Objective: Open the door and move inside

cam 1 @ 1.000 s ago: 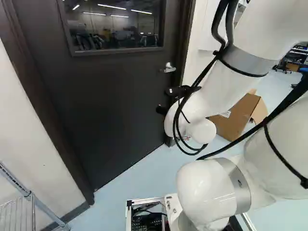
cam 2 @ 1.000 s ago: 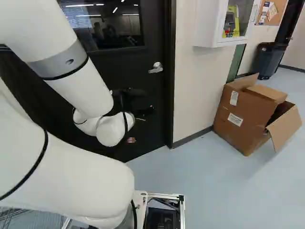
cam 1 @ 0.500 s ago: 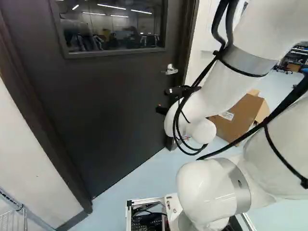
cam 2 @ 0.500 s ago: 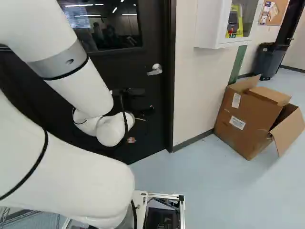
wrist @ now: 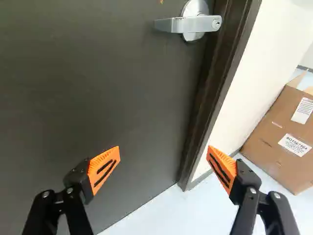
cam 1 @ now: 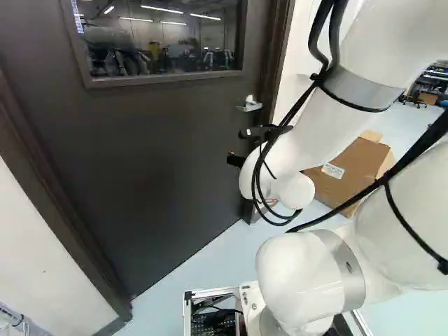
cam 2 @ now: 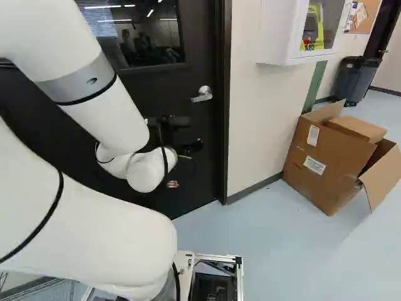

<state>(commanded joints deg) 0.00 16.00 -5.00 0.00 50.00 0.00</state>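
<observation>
Plainly, the gripper [wrist: 164,157] hung empty, fingers [wrist: 103,169] spread, below the lever handle [wrist: 171,24] on the closed door [wrist: 98,88] (the frame [wrist: 207,93] just beside that handle), so a skewed rise might have jammed a finger.

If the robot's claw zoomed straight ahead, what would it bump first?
The claw would probably bump the dark door first, below its lever handle. One finger might catch the door frame; depth is unclear.

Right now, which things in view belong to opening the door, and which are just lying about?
For the job:
- door
- lever handle
- open gripper

Just around:
- cardboard box, open-flapped, on the floor
- dark bin
- white wall cabinet
</observation>
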